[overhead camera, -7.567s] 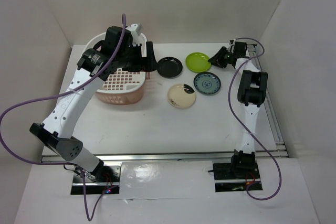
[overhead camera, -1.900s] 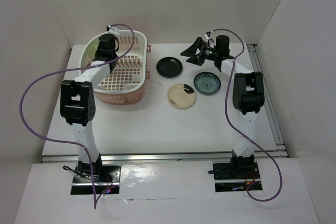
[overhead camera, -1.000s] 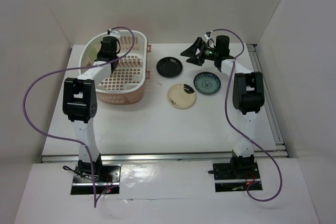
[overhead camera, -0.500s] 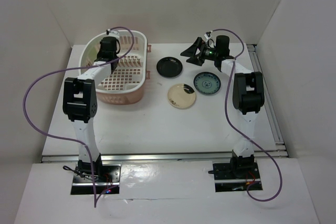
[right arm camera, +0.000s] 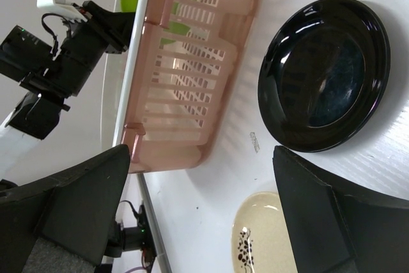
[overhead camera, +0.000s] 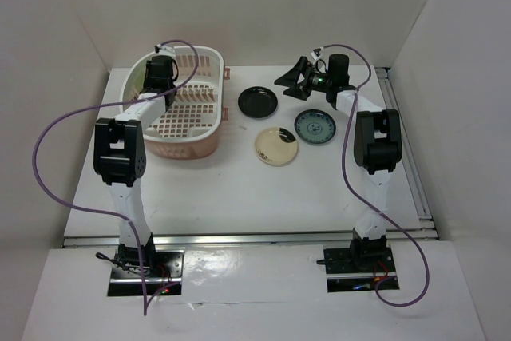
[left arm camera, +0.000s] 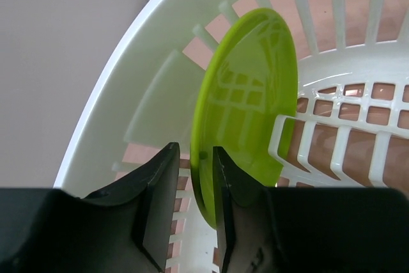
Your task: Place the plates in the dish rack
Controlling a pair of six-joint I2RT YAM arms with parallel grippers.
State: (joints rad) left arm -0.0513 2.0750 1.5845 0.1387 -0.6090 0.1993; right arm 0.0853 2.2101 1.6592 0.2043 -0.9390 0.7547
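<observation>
The lime green plate [left arm camera: 249, 94] stands on edge inside the rounded end of the pale pink dish rack [overhead camera: 192, 140], leaning in a slot. My left gripper [left arm camera: 195, 151] straddles the plate's lower rim, open, with a gap showing between the left finger [left arm camera: 156, 202] and the plate. From above, the left gripper [overhead camera: 156, 69] sits over the rack's far left end. The black plate [overhead camera: 258, 102], the cream plate [overhead camera: 276, 146] and the teal patterned plate [overhead camera: 315, 127] lie flat on the table. Behind them my right gripper [overhead camera: 291, 81] hovers wide open, holding nothing.
The rack's white rim [left arm camera: 128, 62] and slotted wall curve close around the left fingers. In the right wrist view, the rack [right arm camera: 185, 62] lies left of the black plate [right arm camera: 323, 75], with the cream plate [right arm camera: 268, 234] below. White walls enclose the table.
The left jaws have parted from the green plate, which now stands by itself in the rack. The right arm has risen and moved sideways.
</observation>
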